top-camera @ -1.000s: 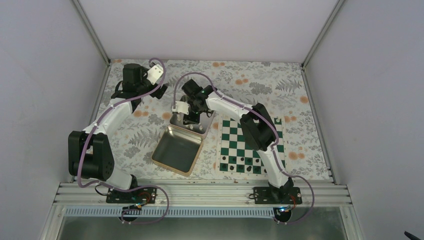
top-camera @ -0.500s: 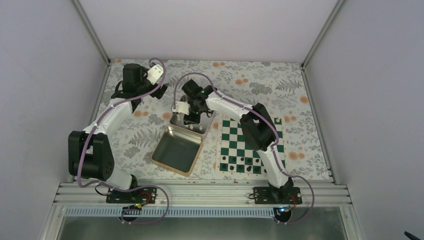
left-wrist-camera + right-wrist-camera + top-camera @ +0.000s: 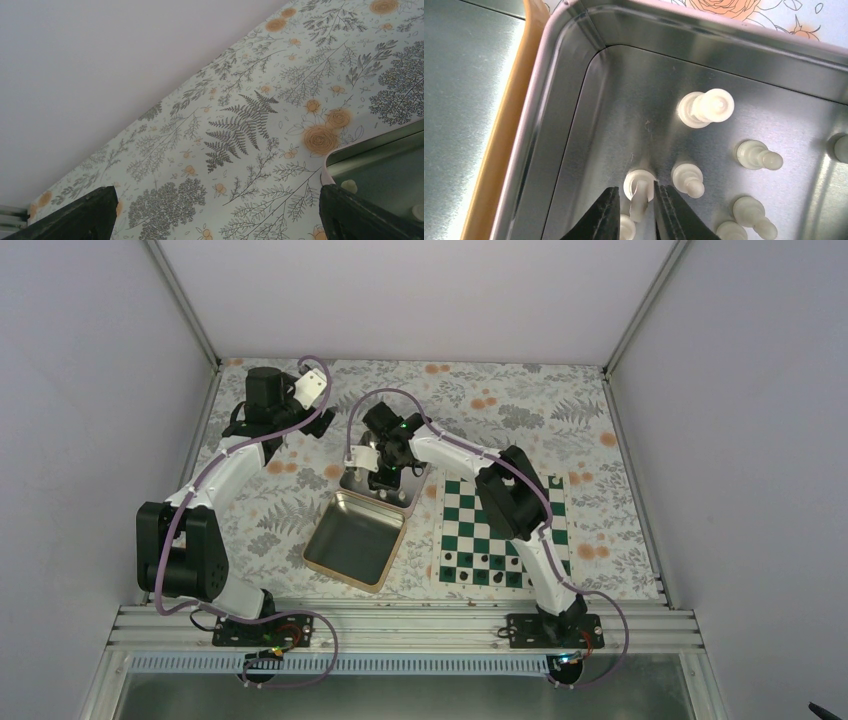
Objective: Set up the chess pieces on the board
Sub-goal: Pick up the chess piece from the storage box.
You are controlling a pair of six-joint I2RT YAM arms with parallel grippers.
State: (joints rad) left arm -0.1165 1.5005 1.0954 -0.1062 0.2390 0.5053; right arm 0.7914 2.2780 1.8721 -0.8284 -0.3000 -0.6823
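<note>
Several cream-white chess pieces (image 3: 705, 107) lie and stand in the silver tin (image 3: 589, 75). My right gripper (image 3: 635, 189) reaches into its near corner, its narrowly open jaws straddling one white piece (image 3: 640, 186); the right finger touches the piece's base and a thin gap shows on the left. From above, the right gripper (image 3: 385, 475) is over the tin (image 3: 350, 482), left of the green-and-white board (image 3: 470, 512). My left gripper (image 3: 215, 215) hangs wide open over the flowered tablecloth with nothing between its fingers, left of the tin (image 3: 380, 145).
The tin's open lid (image 3: 355, 540) lies flat toward the near edge, with a gold rim (image 3: 509, 125). Small dark pieces (image 3: 480, 576) stand on the board's near rows. Grey walls close in the table on three sides.
The right gripper's jaws have narrowed around the white piece in the tin. The right wrist has shifted slightly. The left arm has not moved.
</note>
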